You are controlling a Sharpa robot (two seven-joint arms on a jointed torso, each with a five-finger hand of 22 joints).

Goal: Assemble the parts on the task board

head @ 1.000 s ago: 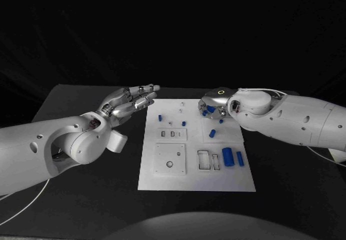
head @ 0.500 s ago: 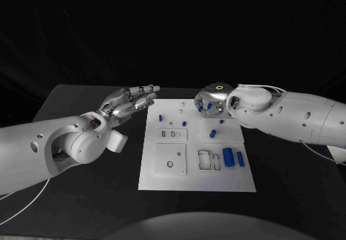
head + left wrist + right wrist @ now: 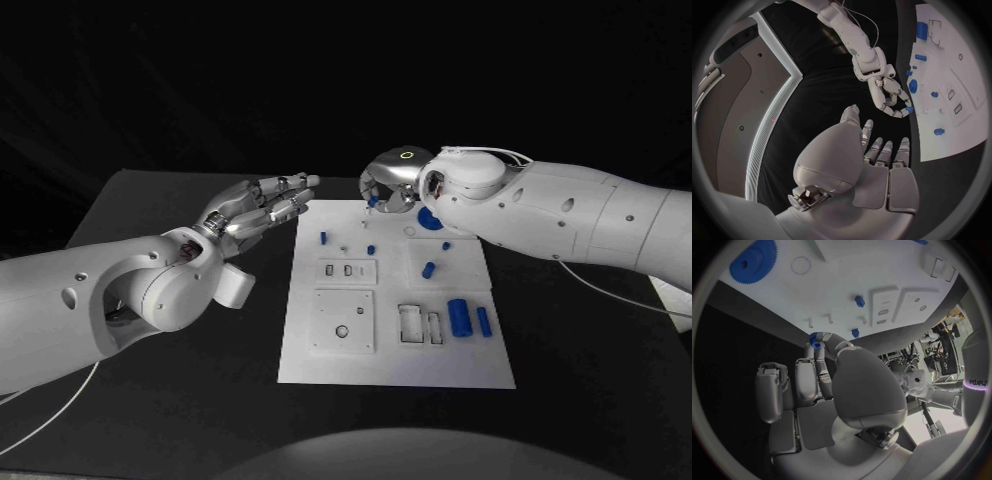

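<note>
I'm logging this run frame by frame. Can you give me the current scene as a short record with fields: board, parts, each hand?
board: white task board lying flat mid-table
parts: small blue parts on the board, including a blue gear near the far edge and a large cylinder beside the cutouts
left hand: holds nothing, fingers apart, above the table left of the board
right hand: over the board's far edge, pinches a small blue part at its fingertips
</note>
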